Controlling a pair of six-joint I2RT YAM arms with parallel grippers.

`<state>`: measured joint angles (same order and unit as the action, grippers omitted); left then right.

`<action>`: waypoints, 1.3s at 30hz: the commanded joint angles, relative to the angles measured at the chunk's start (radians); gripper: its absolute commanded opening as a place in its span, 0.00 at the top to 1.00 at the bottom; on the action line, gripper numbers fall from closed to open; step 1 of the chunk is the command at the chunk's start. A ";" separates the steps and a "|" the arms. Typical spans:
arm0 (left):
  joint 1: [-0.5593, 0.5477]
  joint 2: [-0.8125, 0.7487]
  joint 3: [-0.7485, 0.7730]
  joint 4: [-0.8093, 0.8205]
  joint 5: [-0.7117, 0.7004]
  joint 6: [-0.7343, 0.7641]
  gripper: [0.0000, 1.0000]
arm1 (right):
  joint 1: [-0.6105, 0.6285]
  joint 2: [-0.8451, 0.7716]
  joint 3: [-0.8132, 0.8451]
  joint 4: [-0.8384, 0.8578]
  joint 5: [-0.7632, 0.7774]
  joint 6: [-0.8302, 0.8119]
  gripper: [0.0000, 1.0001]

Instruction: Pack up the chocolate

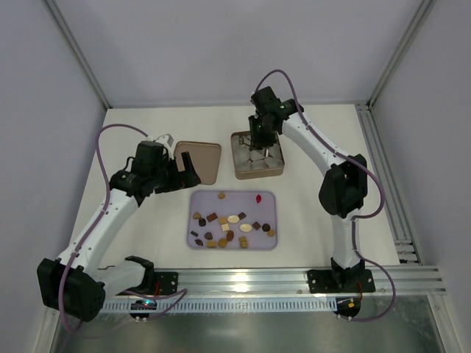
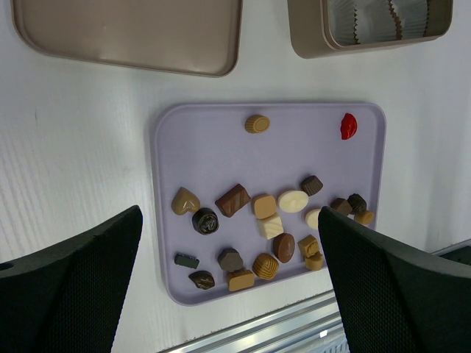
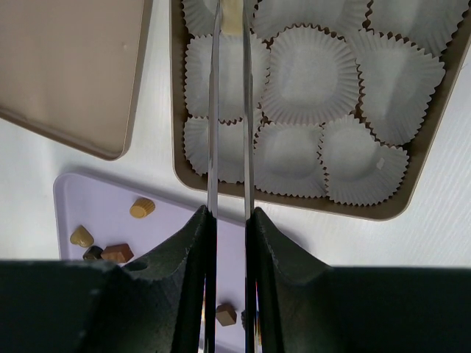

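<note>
The slip to worry about is at the right gripper (image 1: 257, 146). Its two long thin blades are drawn close together and look to be pinching a small cream piece (image 3: 232, 18) at their tips. That piece hangs over the far-left corner of the tin (image 3: 294, 201), above the left column of white paper cups (image 3: 309, 73). From here I can't tell whether the piece already sits in a cup or is just clear of it.

If the blades let go off-centre, the piece could land on a crinkled rim, tip it and roll into the next cup. If they drop too low, the thin tips could snag the light paper and drag it out of its row. A tighter squeeze might also mark the chocolate or flick it out sideways. The other cups I can see hold nothing.

Left of the tin its lid (image 3: 66, 66) lies flat on the white table (image 1: 302, 206). Nearer, the lilac tray (image 2: 199, 147) carries the rest of the chocolate (image 2: 270, 226) in a loose scatter of brown, caramel and cream pieces, with a red piece (image 2: 348, 126) alone at its far right corner.

The left gripper (image 2: 232, 283) hangs near the tray's far left corner, fingers spread wide, holding nothing and touching nothing.
</note>
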<state>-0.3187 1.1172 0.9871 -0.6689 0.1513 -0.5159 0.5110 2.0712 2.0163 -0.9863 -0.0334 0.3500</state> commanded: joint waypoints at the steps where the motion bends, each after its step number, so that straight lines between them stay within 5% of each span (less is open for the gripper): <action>1: -0.002 0.001 0.027 0.035 0.008 0.010 0.00 | 0.004 -0.003 0.038 0.051 -0.003 0.006 0.83; 20: -0.002 0.007 0.024 0.035 0.008 0.010 0.00 | 0.004 0.023 0.055 0.060 0.004 0.007 0.71; 39: -0.002 0.015 0.021 0.035 0.024 0.010 0.00 | 0.006 0.018 0.071 0.055 -0.006 0.023 0.70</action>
<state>-0.3187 1.1351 0.9871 -0.6632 0.1581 -0.5159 0.5114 2.0941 2.0460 -0.9512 -0.0330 0.3626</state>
